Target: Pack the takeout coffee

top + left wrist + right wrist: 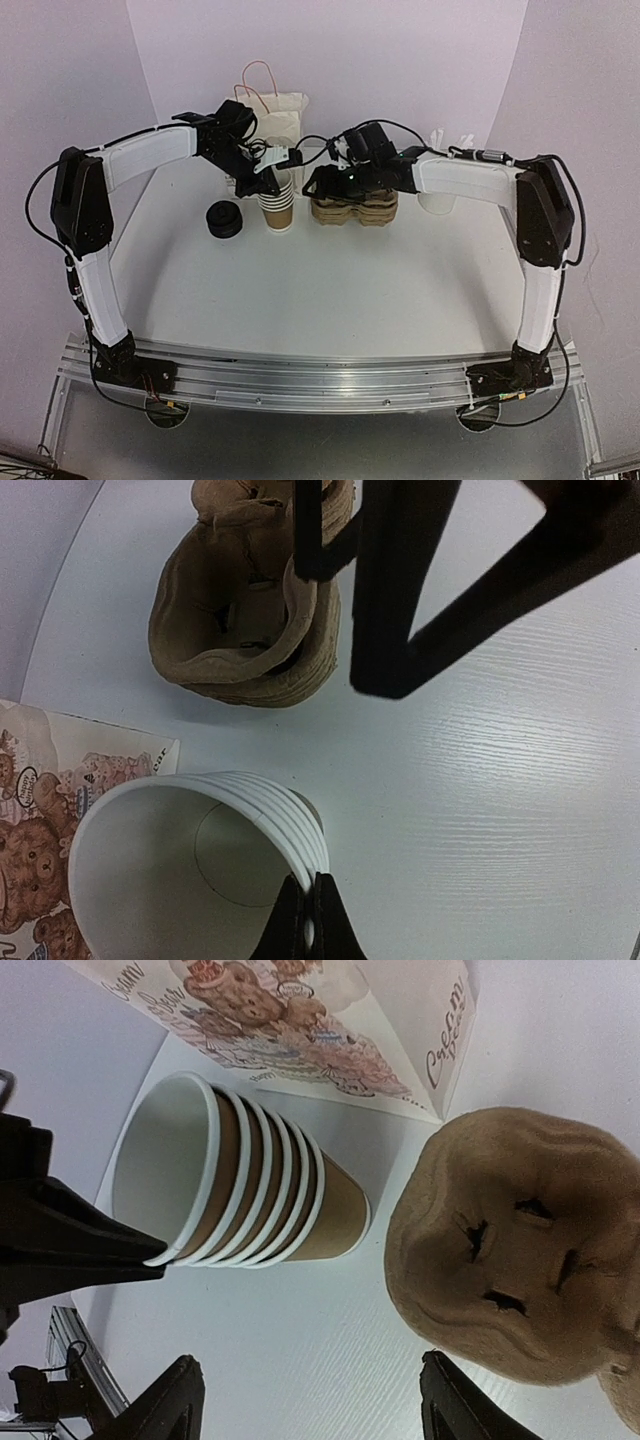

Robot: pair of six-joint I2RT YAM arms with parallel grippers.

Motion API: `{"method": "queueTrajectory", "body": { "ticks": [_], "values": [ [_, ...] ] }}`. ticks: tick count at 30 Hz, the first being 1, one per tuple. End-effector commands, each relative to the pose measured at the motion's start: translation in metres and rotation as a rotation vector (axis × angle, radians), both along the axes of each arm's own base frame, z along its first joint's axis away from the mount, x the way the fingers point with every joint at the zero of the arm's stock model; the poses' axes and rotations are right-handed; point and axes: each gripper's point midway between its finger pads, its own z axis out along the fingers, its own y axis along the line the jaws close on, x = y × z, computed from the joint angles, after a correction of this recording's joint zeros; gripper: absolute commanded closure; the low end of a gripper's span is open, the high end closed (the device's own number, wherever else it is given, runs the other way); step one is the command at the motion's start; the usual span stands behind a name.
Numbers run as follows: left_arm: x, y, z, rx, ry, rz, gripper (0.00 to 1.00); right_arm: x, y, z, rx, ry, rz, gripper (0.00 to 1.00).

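Closest to the left wrist lens, the left gripper [311, 905] is seen pinched shut on the white rim of the top cup [170, 880], one finger inside the rim and one outside, with only the paper wall between them. That cup is nested in a stack of cups [290, 1200], brown outside and white inside, stood upright on the table [330, 290]. Its mouth is open and unlidded, and its lower part is hidden inside the stack.

The right gripper [310, 1360] is held with its jaws spread wide and nothing between them, over a pile of moulded pulp carriers [510, 1250] set just beside the cup stack. Whether it touches the pile cannot be told.

A stack of black lids [222, 219] is set on the table on the other side of the cups, apart from them and from both grippers. The takeout coffee, as a cup with its lid on, cannot be made out in any view, so its place relative to the fingers cannot be given.

At the back, a paper bag [275, 110] printed with bears is cut off by the frame edges in both wrist views and partly masked by the left arm from above. A pale container [437, 200] is half hidden behind the right forearm, and what it is cannot be made out.
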Motion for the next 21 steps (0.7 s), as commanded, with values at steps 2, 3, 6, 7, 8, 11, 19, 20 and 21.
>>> {"method": "queueTrajectory", "body": {
  "ticks": [2,3,6,7,8,11,19,20,21],
  "values": [
    [0.001,-0.010,0.027,-0.060,0.006,-0.002,1.00,0.003,0.031,0.001,0.093,0.055,0.028,0.31],
    [0.001,-0.010,0.027,-0.062,0.008,-0.002,1.00,0.003,0.034,0.001,0.105,0.062,0.034,0.31],
    [0.001,-0.010,0.025,-0.065,0.010,-0.001,1.00,0.007,0.042,0.000,0.128,0.070,0.039,0.32],
    [0.001,-0.010,0.024,-0.064,0.009,-0.003,1.00,0.008,0.043,-0.001,0.132,0.071,0.039,0.32],
    [0.001,-0.010,0.024,-0.063,0.008,-0.005,1.00,0.010,0.045,-0.001,0.137,0.069,0.037,0.32],
    [0.002,-0.010,0.027,-0.064,-0.002,-0.004,1.00,0.013,0.048,-0.002,0.150,0.071,0.032,0.33],
    [-0.006,0.001,0.070,-0.023,-0.038,-0.034,1.00,0.012,0.041,0.014,0.148,0.026,0.026,0.32],
    [-0.011,0.003,0.074,-0.019,-0.032,-0.042,1.00,0.010,0.039,0.017,0.148,0.020,0.027,0.32],
    [-0.016,0.005,0.077,-0.018,-0.029,-0.052,1.00,0.009,0.038,0.021,0.148,0.011,0.030,0.32]
  ]
}}
